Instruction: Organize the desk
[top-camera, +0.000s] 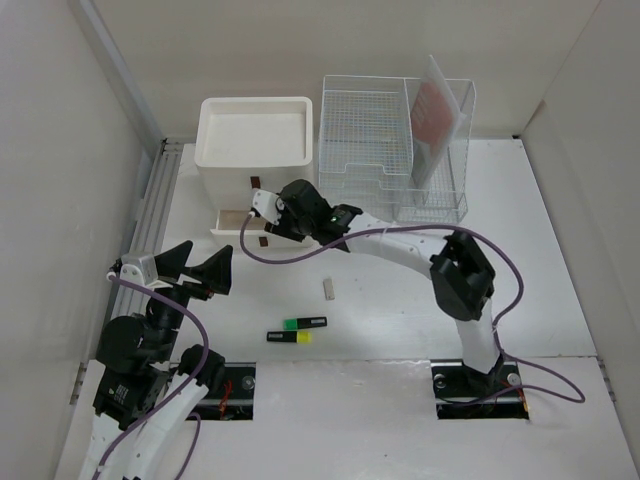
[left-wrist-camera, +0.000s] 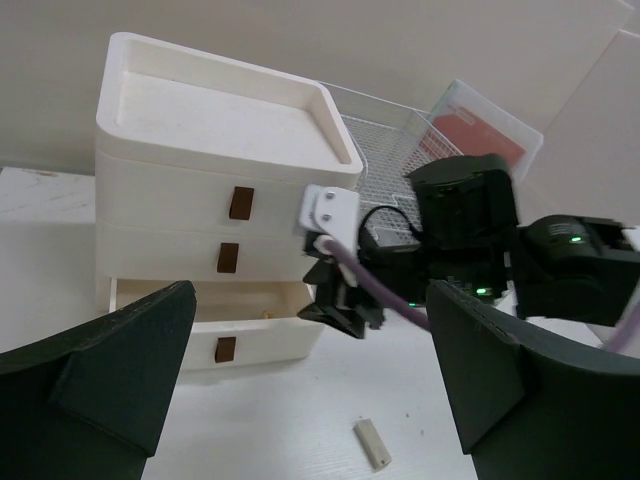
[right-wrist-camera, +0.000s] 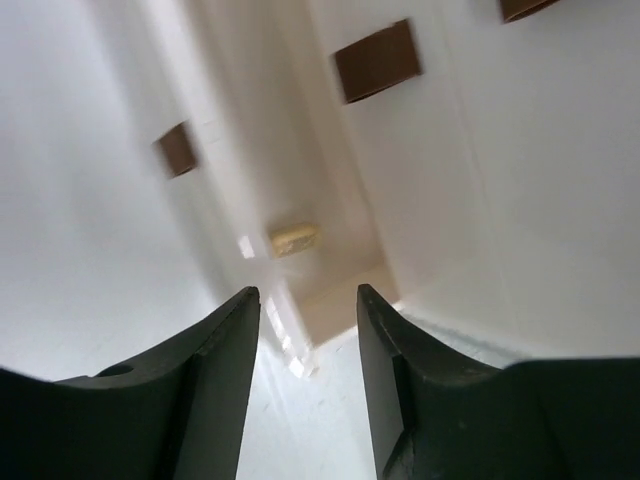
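Observation:
The desk (top-camera: 400, 310) is a white tabletop between beige walls. A white three-drawer box (top-camera: 255, 140) stands at the back left with its bottom drawer (top-camera: 232, 226) pulled out. My right gripper (top-camera: 264, 226) is open and empty at that drawer's right end; in the right wrist view (right-wrist-camera: 305, 325) it looks into the drawer, where a small yellowish piece (right-wrist-camera: 293, 239) lies. My left gripper (top-camera: 196, 270) is open and empty, left of the middle. In the left wrist view (left-wrist-camera: 310, 400) it faces the box (left-wrist-camera: 220, 150) and a beige block (left-wrist-camera: 372, 444) on the desk.
The beige block (top-camera: 329, 289) lies mid-desk. A green highlighter (top-camera: 305, 323) and a yellow highlighter (top-camera: 290, 337) lie near the front. A wire rack (top-camera: 385, 140) holding a reddish folder (top-camera: 436, 108) stands at the back right. A metal rail (top-camera: 152, 210) runs along the left wall.

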